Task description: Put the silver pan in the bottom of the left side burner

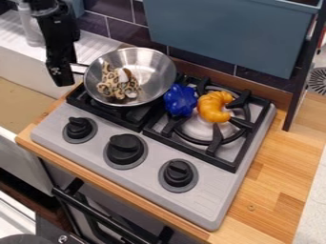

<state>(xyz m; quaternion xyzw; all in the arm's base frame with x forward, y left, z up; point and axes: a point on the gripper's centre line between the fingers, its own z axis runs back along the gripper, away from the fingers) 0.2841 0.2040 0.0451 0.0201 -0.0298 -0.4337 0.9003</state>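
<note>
The pan (149, 69) is over the far part of the left burner (137, 125), a spotted toy (113, 86) inside. The gripper (62, 77) is just left of it, clenched on the pan's handle. Right, on the other burner (219, 164): a blue toy (180, 100), then a croissant (213, 107).

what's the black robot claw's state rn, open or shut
black robot claw: shut, it's holding the handle of the round silver metal pan
</note>
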